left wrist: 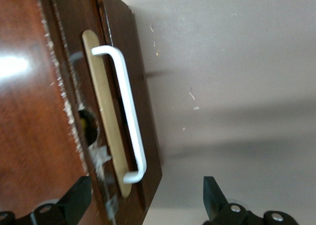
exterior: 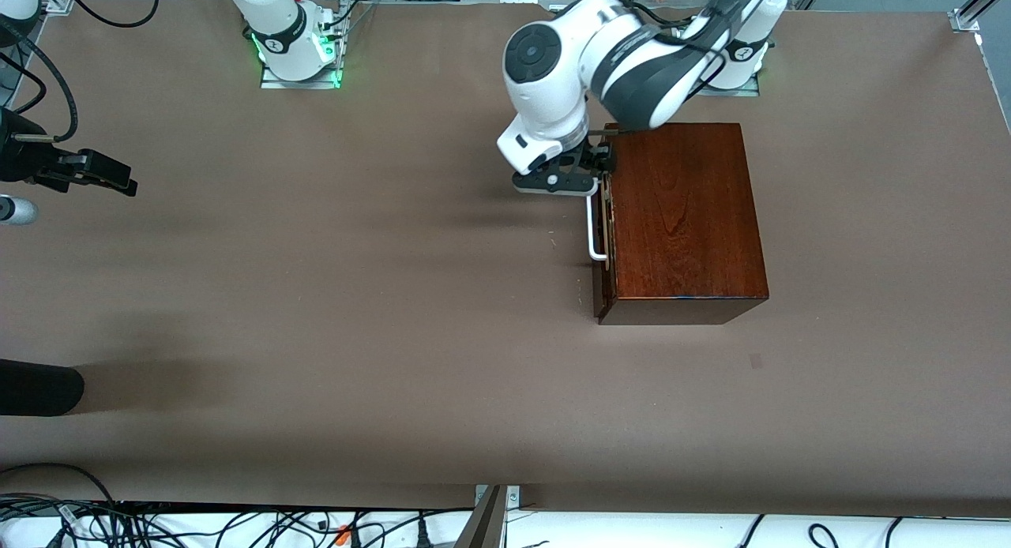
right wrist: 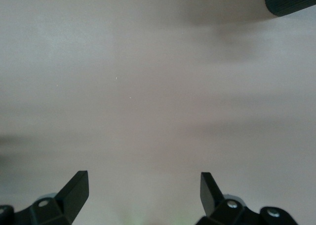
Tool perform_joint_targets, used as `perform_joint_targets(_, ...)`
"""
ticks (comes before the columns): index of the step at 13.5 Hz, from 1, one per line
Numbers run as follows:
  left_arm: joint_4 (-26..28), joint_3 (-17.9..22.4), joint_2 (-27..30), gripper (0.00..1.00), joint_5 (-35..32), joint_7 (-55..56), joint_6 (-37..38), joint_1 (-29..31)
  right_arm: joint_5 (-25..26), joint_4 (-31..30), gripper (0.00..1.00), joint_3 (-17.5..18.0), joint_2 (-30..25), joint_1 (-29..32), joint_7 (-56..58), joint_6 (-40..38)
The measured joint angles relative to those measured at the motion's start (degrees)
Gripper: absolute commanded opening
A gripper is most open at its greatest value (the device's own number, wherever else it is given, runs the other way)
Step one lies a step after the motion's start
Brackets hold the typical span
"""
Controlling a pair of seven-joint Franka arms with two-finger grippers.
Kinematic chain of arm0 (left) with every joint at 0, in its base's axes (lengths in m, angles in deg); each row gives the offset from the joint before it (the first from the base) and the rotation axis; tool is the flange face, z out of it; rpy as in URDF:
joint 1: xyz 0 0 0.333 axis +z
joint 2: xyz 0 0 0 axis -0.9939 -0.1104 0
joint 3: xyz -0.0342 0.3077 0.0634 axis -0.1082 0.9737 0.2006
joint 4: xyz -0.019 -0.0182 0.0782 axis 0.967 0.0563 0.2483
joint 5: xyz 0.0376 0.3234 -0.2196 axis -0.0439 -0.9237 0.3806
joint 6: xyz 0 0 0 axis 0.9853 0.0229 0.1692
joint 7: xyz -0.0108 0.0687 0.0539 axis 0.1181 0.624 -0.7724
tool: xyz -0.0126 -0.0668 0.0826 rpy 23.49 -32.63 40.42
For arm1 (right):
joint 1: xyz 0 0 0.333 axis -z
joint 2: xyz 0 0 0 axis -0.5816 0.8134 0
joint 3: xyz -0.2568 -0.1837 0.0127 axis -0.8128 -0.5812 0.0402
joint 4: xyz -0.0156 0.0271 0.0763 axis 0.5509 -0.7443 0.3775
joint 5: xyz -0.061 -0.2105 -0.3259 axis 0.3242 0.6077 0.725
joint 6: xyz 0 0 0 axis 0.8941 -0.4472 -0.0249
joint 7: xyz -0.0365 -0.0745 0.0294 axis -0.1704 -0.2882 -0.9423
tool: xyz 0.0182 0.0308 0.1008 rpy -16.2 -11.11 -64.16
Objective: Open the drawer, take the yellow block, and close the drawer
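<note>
Left end effector straddles drawer edge.

A: Pretty sure this is a robotics lab. Two white arms bolted onto a big brown table.
B: Yep, aluminium framing at the corner, and cables tangled along the edge.

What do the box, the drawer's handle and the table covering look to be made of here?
The box: apparently wood with a glossy reddish-brown varnish; grain lines and a light reflection show on its top. The drawer's handle: a smooth white bar, likely painted metal or plastic; I cannot tell which. The table: a matte brown sheet without glare, perhaps paper or fabric.
</note>
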Motion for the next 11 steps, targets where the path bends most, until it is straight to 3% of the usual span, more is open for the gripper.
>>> perform_joint_targets(5, 0.3, 0.1, -5.4, 1.0, -6.8, 3.9, -1.7, -1.7, 0.0, 0.0, 1.0, 0.0, 0.0, 0.0, 0.0, 0.0)
perform_joint_targets(11, 3.7, 0.1, -6.6, 1.0, -12.3, 7.1, -6.6, -1.8, 0.0, 0.0, 1.0, 0.0, 0.0, 0.0, 0.0, 0.0)
